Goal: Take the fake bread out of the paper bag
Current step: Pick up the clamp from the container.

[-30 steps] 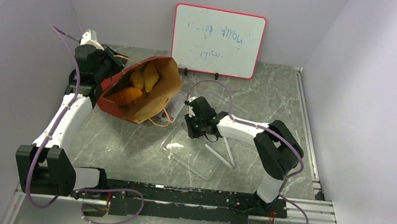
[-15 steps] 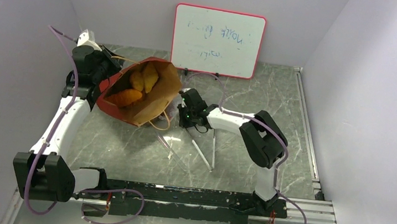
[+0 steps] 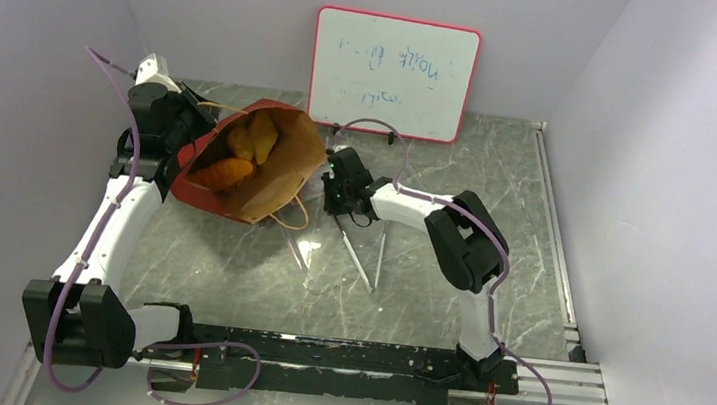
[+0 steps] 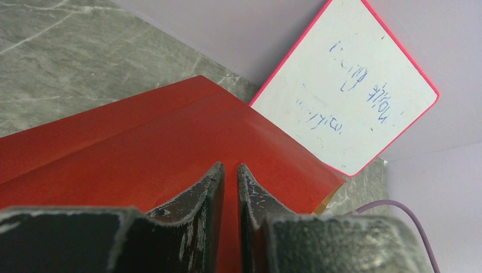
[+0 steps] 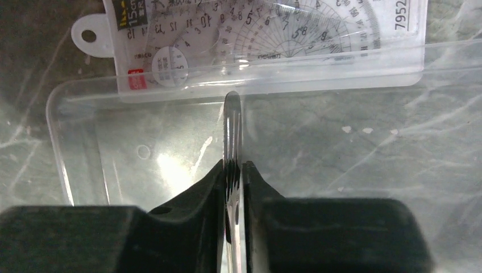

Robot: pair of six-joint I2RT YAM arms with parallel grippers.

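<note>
Ops: Status, left side?

Rig: Left claw (image 4: 230, 176) is closed on the bag (image 3: 282, 169), pinching its red wall at the left rim. Wrist view shows red paper right in the slit between the fingers (image 4: 210, 196).

Ops: Bag pose?

Rig: Far left of the surface (image 3: 227, 269), tilted, mouth open toward the overhead camera, brown inside showing. One loop handle hangs out at the near right corner.

Ops: Bread?

Rig: Bread (image 3: 222, 173) is inside the bag. I count three pieces: an orange one low by the near rim, two yellower ones deeper in. Can't tell if more sit under them.

Ops: Right side?

Rig: Right claw (image 5: 233, 170) is just right of the bag mouth, clamped on a thin metal utensil over the clear tray (image 5: 352, 142). The thin utensil runs straight up between its fingers. Tray lies flat; the top view shows only a few bright lines.

Ops: Anything else?

Rig: Clear ruler pack (image 5: 273, 40) shows past the tray's far rim in the wrist view. Whiteboard (image 3: 393, 73) leans on the back wall, blue scribble, unreadable.
</note>
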